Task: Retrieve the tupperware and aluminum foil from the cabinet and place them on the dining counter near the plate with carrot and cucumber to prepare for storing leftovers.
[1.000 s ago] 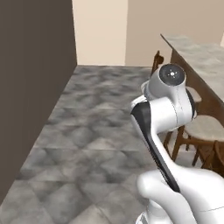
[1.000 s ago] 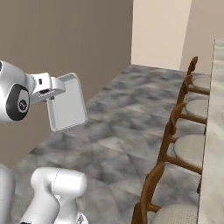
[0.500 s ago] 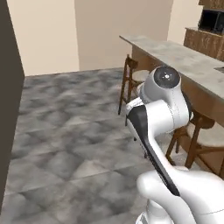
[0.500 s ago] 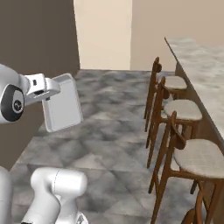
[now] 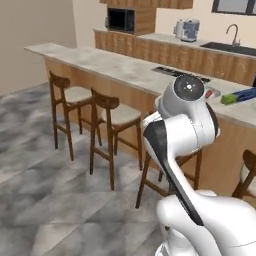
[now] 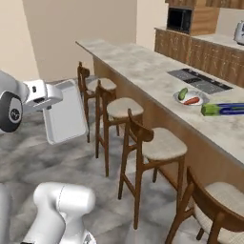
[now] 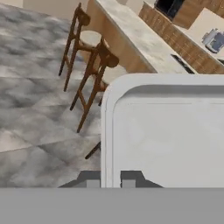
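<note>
Pincer (image 7: 110, 183) clamps tupperware (image 6: 64, 118) rim, above grey marbled floor (image 5: 45, 190). Marbled dining table (image 6: 143, 71) carries plate (image 6: 190, 98), aluminum foil (image 6: 223, 109); stools (image 6: 147, 152) alongside.

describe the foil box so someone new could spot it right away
Find the long stone-topped counter with wooden stools along its front. On it, right beside the plate with carrot and cucumber, lies the foil box: long, slim and dark blue with a lime-green end, the one boxy item there.

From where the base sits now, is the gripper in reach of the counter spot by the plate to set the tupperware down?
Probably not yet. The gripper holds the tupperware out over the floor, with the stools between it and the plate on the dining counter.
</note>
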You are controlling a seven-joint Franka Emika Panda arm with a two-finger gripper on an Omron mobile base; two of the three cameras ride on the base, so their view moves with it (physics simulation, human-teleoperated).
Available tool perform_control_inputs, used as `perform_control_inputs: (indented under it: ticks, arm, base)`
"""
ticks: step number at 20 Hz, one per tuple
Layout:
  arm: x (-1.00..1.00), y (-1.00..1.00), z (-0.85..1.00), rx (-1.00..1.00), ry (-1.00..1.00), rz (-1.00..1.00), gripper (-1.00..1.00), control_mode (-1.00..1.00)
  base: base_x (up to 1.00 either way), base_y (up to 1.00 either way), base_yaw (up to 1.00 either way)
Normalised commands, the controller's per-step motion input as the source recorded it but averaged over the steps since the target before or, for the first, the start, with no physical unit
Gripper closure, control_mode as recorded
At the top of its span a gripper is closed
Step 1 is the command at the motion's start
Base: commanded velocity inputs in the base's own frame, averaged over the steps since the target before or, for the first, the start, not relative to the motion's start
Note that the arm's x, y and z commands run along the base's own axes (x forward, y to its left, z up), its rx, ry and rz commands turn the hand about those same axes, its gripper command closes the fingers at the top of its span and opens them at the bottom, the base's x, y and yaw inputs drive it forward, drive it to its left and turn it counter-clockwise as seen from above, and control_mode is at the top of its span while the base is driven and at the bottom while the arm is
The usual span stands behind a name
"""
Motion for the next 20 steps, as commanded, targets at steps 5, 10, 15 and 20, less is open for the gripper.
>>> perform_control_inputs:
  ticks: [5, 10, 15, 20]
  arm:
    - [0.00, 0.00, 0.00, 0.00, 0.00, 0.00, 1.00, 1.00]
    - [0.00, 0.00, 0.00, 0.00, 0.00, 0.00, 1.00, 1.00]
    - [0.00, 0.00, 0.00, 0.00, 0.00, 0.00, 1.00, 1.00]
    - [0.00, 0.00, 0.00, 0.00, 0.00, 0.00, 1.00, 1.00]
  base:
    - [0.55, 0.52, -0.77]
    - [0.82, 0.82, -0.68]
    - [0.87, 0.88, -0.65]
    - [0.88, 0.88, -0.65]
